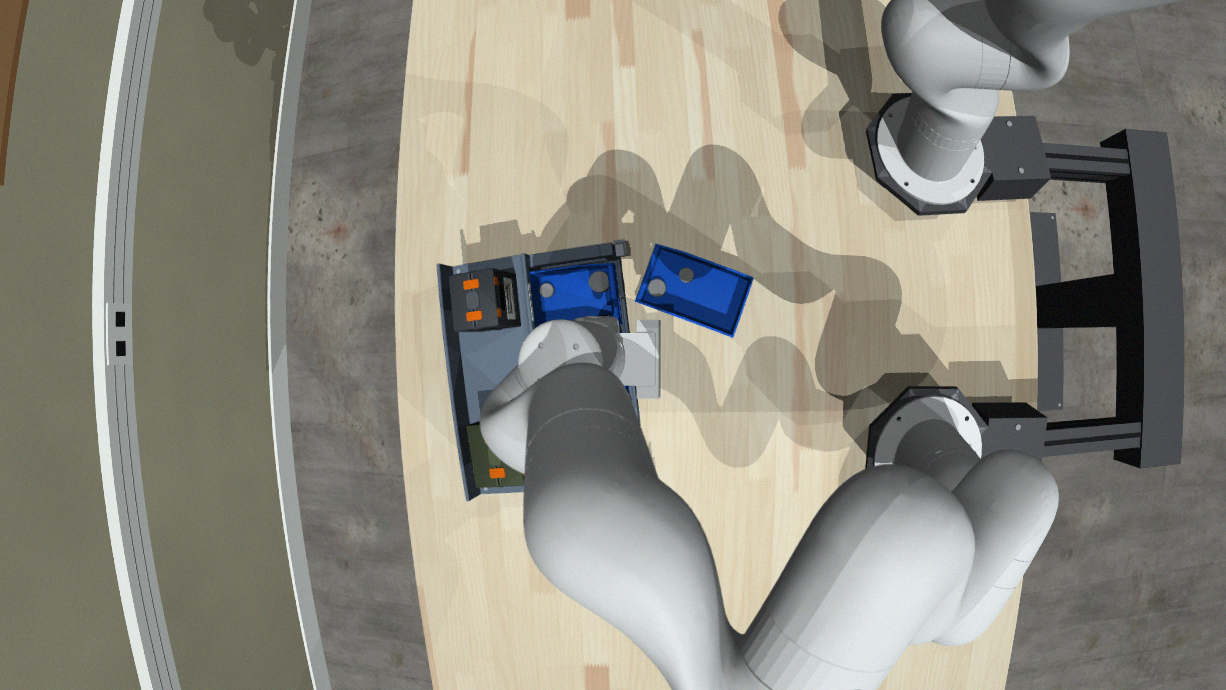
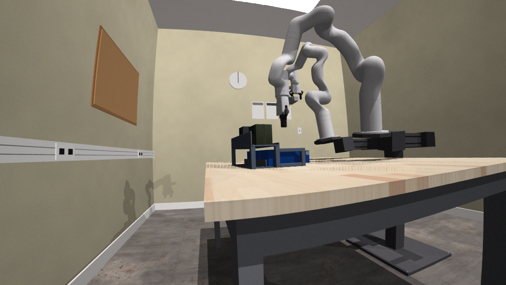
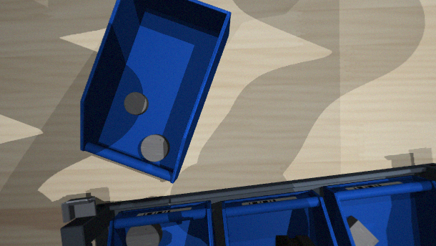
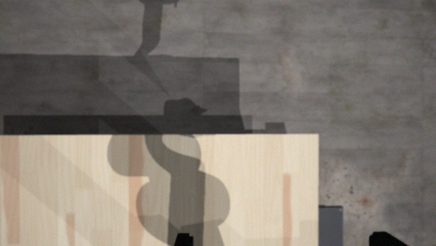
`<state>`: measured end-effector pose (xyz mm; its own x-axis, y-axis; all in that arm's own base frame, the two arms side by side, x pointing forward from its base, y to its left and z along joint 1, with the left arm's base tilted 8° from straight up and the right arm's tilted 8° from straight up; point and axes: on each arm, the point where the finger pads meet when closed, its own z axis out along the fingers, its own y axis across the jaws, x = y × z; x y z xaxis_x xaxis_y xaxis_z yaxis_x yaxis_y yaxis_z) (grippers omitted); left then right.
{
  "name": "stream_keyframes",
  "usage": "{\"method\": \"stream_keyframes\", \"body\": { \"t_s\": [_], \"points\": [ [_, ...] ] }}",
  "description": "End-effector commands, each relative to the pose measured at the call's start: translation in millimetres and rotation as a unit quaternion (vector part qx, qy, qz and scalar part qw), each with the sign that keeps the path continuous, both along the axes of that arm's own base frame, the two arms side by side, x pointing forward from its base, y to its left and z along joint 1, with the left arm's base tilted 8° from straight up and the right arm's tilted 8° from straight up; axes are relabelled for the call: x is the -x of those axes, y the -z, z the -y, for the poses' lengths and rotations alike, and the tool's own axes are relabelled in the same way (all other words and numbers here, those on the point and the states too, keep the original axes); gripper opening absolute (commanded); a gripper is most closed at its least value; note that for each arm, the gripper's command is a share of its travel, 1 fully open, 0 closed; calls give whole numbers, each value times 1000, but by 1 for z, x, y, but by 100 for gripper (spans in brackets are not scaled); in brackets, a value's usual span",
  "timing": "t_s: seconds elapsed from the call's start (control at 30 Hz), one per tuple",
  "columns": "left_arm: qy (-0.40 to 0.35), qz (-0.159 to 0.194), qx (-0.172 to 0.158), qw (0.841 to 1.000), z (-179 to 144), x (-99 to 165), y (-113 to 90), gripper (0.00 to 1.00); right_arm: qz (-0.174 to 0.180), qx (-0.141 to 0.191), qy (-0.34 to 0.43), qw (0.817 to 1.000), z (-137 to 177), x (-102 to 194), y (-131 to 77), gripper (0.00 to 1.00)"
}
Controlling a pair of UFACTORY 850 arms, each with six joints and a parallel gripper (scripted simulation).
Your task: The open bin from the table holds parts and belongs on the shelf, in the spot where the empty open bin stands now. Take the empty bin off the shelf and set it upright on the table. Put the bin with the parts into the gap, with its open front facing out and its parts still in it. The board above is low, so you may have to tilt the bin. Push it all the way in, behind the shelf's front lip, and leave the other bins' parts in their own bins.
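Note:
The blue bin with parts (image 1: 716,295) (image 3: 162,68) stands upright and askew on the table in front of the shelf (image 1: 490,360) (image 3: 250,191). It holds two grey round parts. The empty blue bin (image 3: 262,223) is in the middle shelf spot, behind the front lip. It stands between a bin with grey round parts (image 1: 570,308) (image 3: 196,234) and a bin with a grey block (image 3: 402,214). My left gripper (image 2: 283,124) (image 3: 294,239) is shut and empty, above the shelf. In the top view the arm hides it. My right gripper (image 2: 296,94) (image 4: 280,239) is open and empty, high up away from the shelf.
On the shelf's upper board stand a dark box with orange latches (image 1: 484,300) and a green box (image 1: 493,454) (image 2: 261,134). A shelf end post (image 3: 78,211) rises beside the bin with round parts. The left arm (image 1: 591,480) covers part of the shelf in the top view.

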<state>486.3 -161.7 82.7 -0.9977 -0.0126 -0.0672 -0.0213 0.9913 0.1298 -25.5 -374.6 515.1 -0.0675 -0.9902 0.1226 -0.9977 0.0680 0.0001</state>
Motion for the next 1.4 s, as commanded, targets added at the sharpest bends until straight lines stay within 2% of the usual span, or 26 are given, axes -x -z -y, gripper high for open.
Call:
{"method": "stream_keyframes", "body": {
  "t_s": [0.0,0.27,0.33,0.47,0.57,1.37],
  "points": [
    [45,-4,-4,999,41,24,22,0,0,1,0,1000,0,0,-1,100],
    [123,-14,-8,992,101,77,58,0,0,1,0,1000,0,0,-1,100],
    [123,-14,-8,992,101,77,58,0,0,1,0,1000,0,0,-1,100],
    [157,-20,-9,987,124,105,74,0,0,1,0,1000,0,0,-1,100],
    [171,-23,-10,985,132,116,80,0,0,1,0,1000,0,0,-1,100],
    [175,-24,-10,984,135,120,82,0,0,1,0,1000,0,0,-1,100]
  ]
}}
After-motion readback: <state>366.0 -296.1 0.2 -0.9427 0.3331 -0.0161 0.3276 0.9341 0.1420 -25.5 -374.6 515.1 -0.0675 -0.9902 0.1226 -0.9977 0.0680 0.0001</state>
